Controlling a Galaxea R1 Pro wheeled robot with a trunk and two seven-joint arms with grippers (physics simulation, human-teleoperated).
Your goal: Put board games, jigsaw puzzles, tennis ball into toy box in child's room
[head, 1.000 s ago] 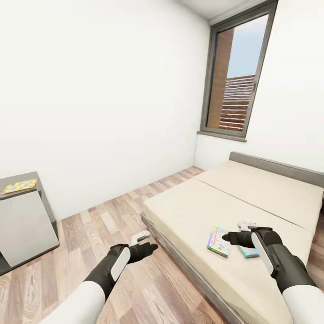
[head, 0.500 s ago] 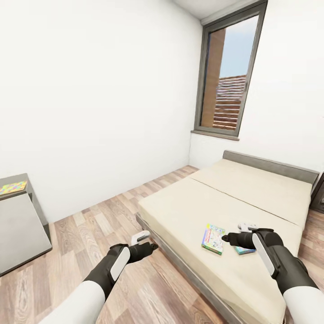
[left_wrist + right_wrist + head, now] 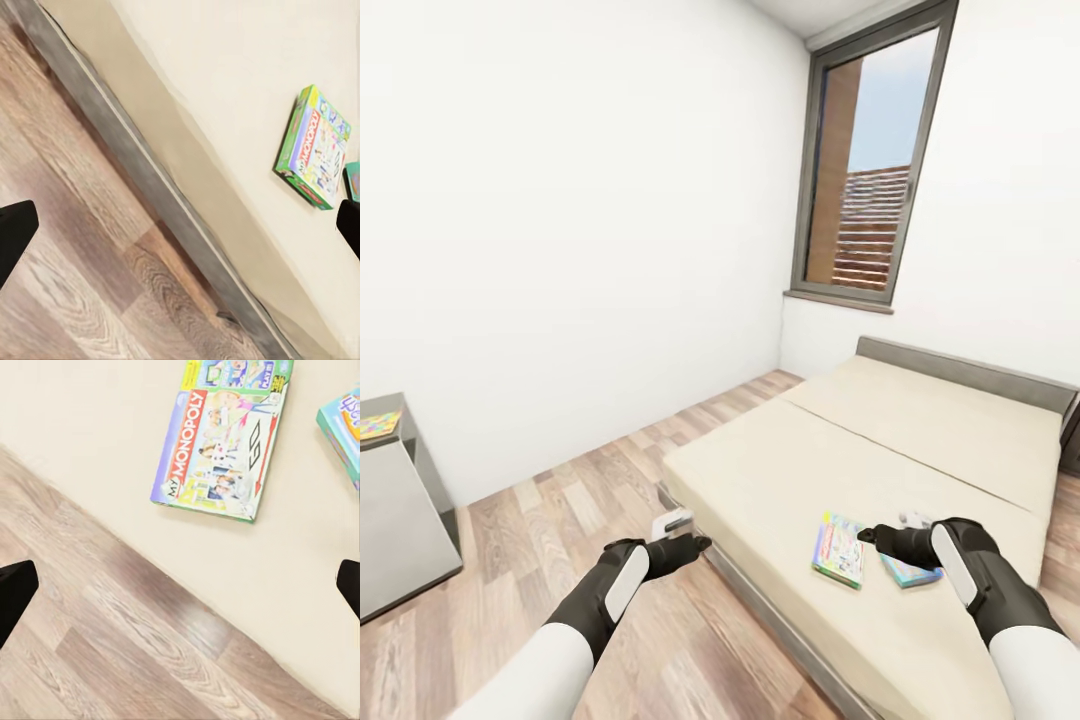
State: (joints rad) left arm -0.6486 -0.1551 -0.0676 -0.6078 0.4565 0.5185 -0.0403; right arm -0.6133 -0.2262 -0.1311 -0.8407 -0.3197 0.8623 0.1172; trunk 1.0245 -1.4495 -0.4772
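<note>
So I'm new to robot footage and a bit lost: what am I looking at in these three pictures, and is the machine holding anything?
It is a simulated two-armed robot. The wide picture comes from its head camera; the two others come from cameras near each gripper. The left gripper hangs over the wooden floor, the right gripper over the low cream bed. Both are open and hold nothing. On the mattress lie the colourful Monopoly game box and a smaller teal game box beside it.
</note>
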